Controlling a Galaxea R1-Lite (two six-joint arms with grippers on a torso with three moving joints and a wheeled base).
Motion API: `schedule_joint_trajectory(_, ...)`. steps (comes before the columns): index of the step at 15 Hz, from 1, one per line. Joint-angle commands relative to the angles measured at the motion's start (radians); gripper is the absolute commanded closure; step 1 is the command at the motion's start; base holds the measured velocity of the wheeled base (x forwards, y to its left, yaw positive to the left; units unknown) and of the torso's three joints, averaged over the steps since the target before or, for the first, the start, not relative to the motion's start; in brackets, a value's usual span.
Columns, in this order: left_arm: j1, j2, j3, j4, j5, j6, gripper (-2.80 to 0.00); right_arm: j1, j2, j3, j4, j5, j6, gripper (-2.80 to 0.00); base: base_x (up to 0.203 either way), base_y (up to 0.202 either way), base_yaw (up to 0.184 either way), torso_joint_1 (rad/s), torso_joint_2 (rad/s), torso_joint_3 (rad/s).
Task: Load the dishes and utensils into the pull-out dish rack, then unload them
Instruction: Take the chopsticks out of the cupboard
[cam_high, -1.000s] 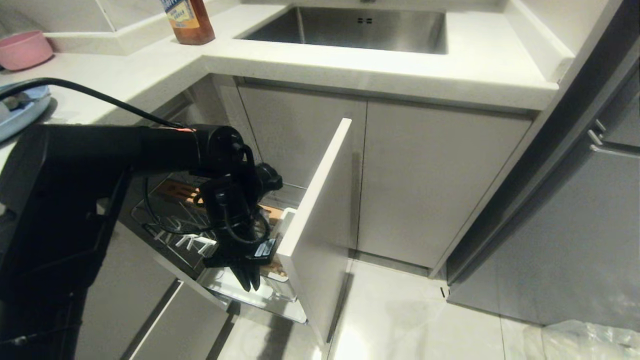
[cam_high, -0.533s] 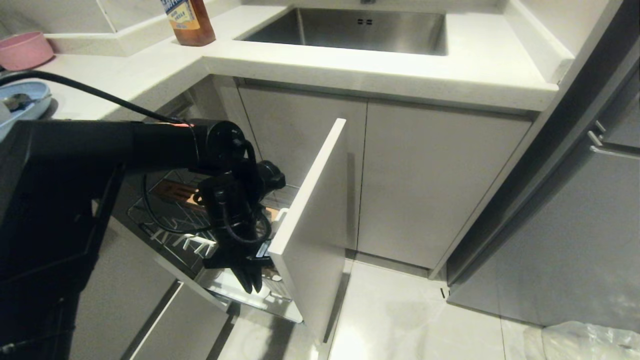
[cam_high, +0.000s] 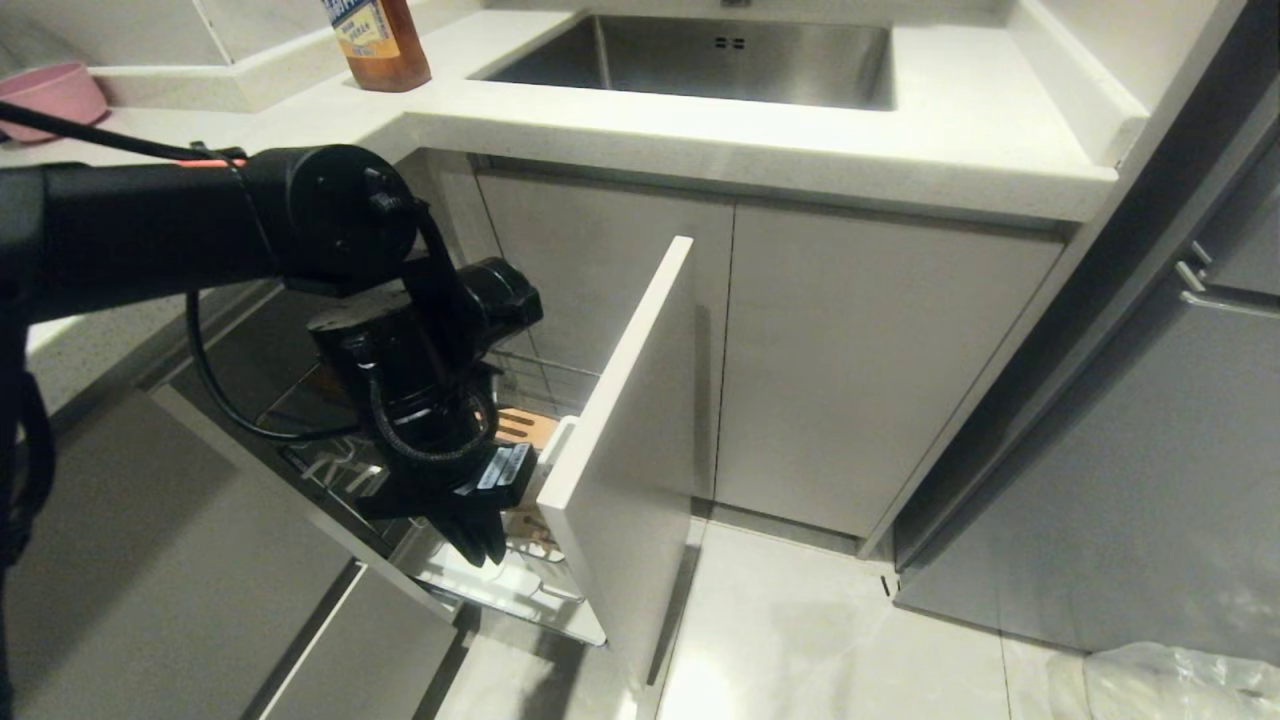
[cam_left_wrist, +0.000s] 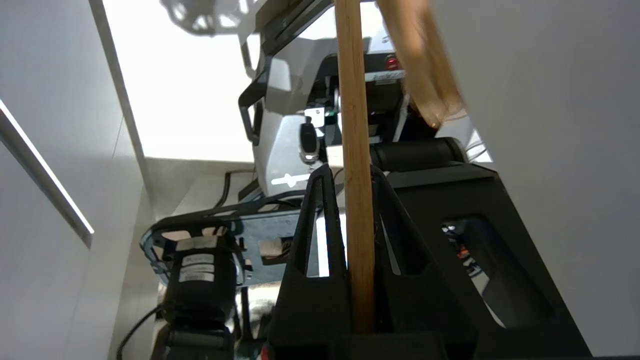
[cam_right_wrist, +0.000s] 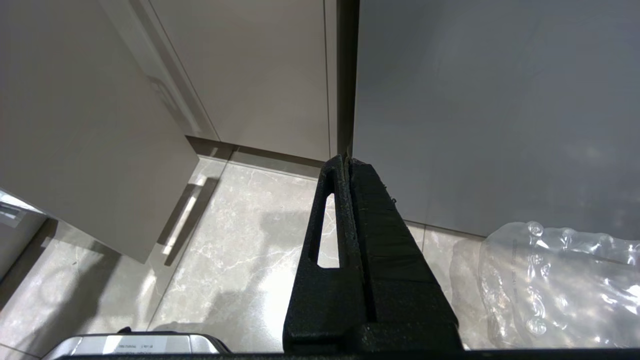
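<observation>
- The left gripper (cam_high: 478, 545) hangs fingers-down over the front end of the pull-out dish rack (cam_high: 520, 590), just behind the pale drawer front (cam_high: 620, 440).
- Its fingers (cam_left_wrist: 312, 240) are clenched on one wooden chopstick (cam_left_wrist: 356, 165); a second chopstick (cam_left_wrist: 420, 65) crosses beside it, blurred (whether it is gripped too I cannot tell).
- The held chopstick's long axis runs along the fingers and out past their tips, probably so it can pass end-first in or out of a utensil cup, which the arm hides.
- The right gripper (cam_right_wrist: 350, 170) is parked near the floor (cam_right_wrist: 240, 240), fingers pressed together and empty.
</observation>
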Motion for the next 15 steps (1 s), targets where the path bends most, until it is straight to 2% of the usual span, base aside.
schedule_joint_trajectory(1,-0.012,-0.057,0.0,0.014,0.003,-0.008,0.0,0.0,0.001,0.0,0.0,0.0,0.0,0.0,0.0,0.0,0.0,0.0,0.0,0.0)
schedule_joint_trajectory(5,-0.045,-0.132,0.0,0.031,0.014,-0.036,0.0,0.0,0.001,0.0,0.0,0.0,0.0,0.0,0.0,0.0,0.0,0.0,0.0,0.0)
schedule_joint_trajectory(10,-0.077,-0.201,-0.001,0.057,0.024,-0.042,0.0,0.0,0.001,0.0,0.0,0.0,0.0,0.0,0.0,0.0,0.0,0.0,0.0,0.0)
schedule_joint_trajectory(15,-0.086,-0.244,-0.002,0.054,0.074,-0.062,0.0,0.0,0.001,0.0,0.0,0.0,0.0,0.0,0.0,0.0,0.0,0.0,0.0,0.0)
